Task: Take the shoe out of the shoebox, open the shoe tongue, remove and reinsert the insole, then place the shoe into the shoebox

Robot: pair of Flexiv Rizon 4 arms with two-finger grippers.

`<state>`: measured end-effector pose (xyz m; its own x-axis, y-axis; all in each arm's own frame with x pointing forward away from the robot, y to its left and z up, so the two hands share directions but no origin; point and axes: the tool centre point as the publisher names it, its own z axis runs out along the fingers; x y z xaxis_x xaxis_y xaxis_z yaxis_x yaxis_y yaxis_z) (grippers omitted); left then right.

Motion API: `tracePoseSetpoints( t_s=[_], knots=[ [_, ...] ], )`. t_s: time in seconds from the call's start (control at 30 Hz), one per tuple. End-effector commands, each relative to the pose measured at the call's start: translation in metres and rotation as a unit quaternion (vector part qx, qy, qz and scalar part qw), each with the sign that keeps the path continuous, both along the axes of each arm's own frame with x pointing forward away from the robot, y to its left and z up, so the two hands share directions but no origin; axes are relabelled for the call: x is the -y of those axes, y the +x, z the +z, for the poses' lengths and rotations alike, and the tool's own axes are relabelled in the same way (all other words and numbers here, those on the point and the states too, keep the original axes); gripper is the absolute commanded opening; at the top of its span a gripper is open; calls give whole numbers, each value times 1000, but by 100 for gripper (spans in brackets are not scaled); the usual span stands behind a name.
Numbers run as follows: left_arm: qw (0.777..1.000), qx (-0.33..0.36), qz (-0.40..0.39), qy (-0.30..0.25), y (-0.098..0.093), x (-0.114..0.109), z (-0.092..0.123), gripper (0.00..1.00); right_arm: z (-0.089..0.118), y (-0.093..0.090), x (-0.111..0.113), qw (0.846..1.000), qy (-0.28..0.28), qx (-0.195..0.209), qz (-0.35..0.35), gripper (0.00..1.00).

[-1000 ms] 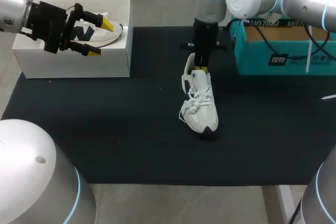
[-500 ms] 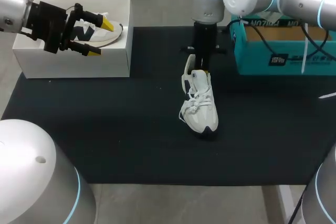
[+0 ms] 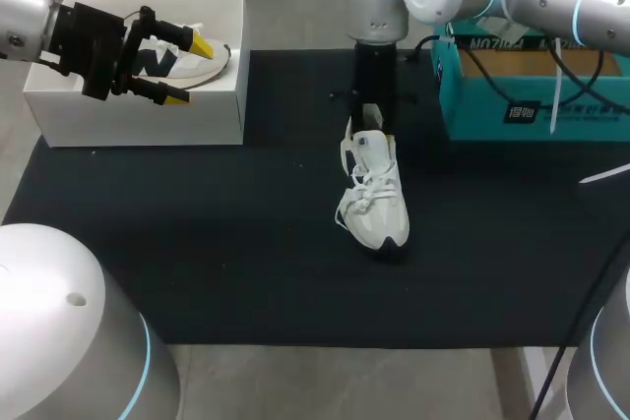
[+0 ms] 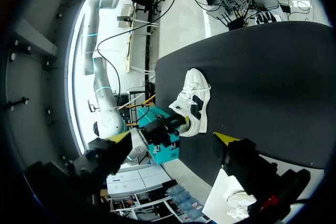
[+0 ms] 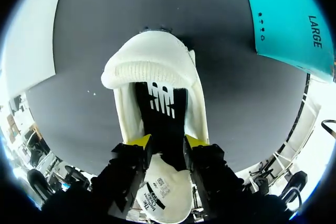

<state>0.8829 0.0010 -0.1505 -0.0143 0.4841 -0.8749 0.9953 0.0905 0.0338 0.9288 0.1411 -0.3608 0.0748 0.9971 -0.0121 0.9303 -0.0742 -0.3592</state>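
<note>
shoe (image 3: 376,199) is sitting upright on the black mat (image 3: 197,243), out of the shoebox (image 3: 138,120) and well apart from it, off toward my right side. Its long axis is running roughly parallel to the shoebox's short walls. The heel is pointing at the far side, and the toe is pointing back at the robot, angling slightly away from the shoebox.

right gripper (image 5: 167,141) is hanging vertically over the shoe. It's standing part-open, with its yellow tips (image 5: 139,141) down in the shoe's mouth, one on each side of the black insole (image 5: 160,103), at the tongue end. I'm not seeing a pinch on anything, so I'm reading it as empty.

tongue (image 5: 163,195) is showing its labelled inner face on the toe side of that gripper, so it looks opened. That's probably why the gripper is sitting here: the insole's heel end is exposed and is the easy end to peel. My read is that insole removal is the step in hand.

left gripper (image 3: 189,71) is hovering over the shoebox, spread wide and holding nothing. A second shoe (image 3: 212,66) is lying inside the box. The left gripper is likely parked there to stay out of the right arm's way.

teal box (image 3: 532,95) is sitting further from the shoebox than the shoe and isn't involved.
</note>
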Motion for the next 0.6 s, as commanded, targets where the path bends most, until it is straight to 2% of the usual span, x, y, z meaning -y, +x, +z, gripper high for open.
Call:
tracePoseSetpoints(
  t_s=[0.03,0.33,0.6],
  knots=[
    [1000,0,-1,2,1,0,0,100,-3,-1,-1,1000,-1,-2,-1,100],
    [1000,0,-1,2,1,0,0,100,-3,-1,-2,1000,-1,-6,-2,100],
    [1000,0,-1,2,1,0,0,100,8,-5,-7,1000,-8,-2,4,100]
  ],
)
